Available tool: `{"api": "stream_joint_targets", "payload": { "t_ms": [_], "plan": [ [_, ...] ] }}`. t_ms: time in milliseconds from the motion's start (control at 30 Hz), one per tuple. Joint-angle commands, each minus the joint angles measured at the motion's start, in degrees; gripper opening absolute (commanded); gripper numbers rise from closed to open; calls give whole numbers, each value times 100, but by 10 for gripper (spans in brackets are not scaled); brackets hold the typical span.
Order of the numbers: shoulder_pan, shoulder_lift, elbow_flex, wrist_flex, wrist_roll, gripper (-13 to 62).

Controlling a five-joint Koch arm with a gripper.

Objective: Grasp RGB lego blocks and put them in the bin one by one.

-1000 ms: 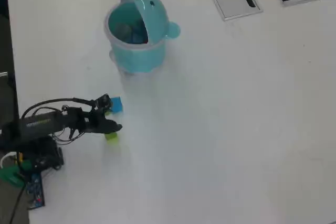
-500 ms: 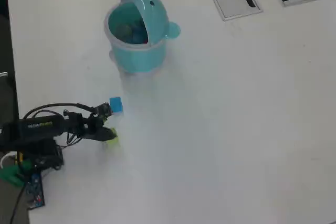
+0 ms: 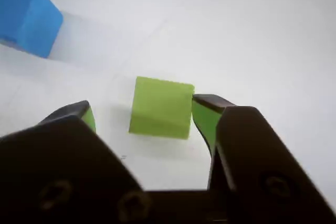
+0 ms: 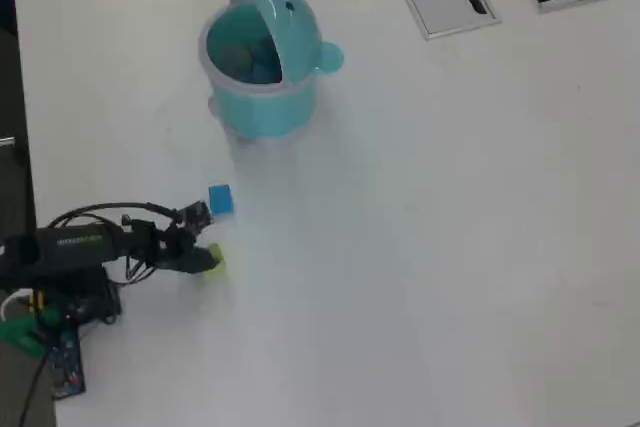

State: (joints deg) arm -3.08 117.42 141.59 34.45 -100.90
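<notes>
Wrist view: end effector [image 3: 142, 116] stood open, jaws spread to either side of the yellow-green block [image 3: 161, 107] and holding nothing. The right jaw's tip lay touching or just beside the block's right face; the left jaw stood clearly apart from it. The block rested on the white surface [image 3: 252, 35], directly ahead at twelve o'clock of the jaw gap, roughly cubic with no long axis to favour. Judged: closing should suffice, no further reach needed.

Blue block [image 3: 26, 17] lay at ten o'clock from the green one, cut off by the frame edge.

Overhead view: end effector [image 4: 203, 259] over the green block [image 4: 213, 261]; blue block [image 4: 220, 199] near, at twelve o'clock; bin [image 4: 262, 62] well apart beyond it. Red block not visible; bin contents indistinct.
</notes>
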Motion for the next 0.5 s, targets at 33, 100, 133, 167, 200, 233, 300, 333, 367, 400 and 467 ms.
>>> {"api": "stream_joint_targets", "payload": {
  "t_ms": [33, 100, 133, 167, 200, 233, 300, 333, 367, 400, 467],
  "plan": [
    [-9, 44, -18, -185, 44, 354],
    [-35, 44, 97, -264, 53, 355],
    [-70, 35, 158, -404, 132, 355],
    [-88, 9, 220, -580, 255, 355],
    [-88, -26, 272, -773, 352, 352],
    [-79, -97, 290, -923, 396, 348],
    [-53, -185, 299, -967, 466, 347],
    [-53, -229, 308, -967, 501, 347],
    [-53, -255, 343, -967, 519, 347],
    [-44, -255, 387, -967, 527, 347],
    [-35, -246, 483, -967, 536, 347]
  ]
}}
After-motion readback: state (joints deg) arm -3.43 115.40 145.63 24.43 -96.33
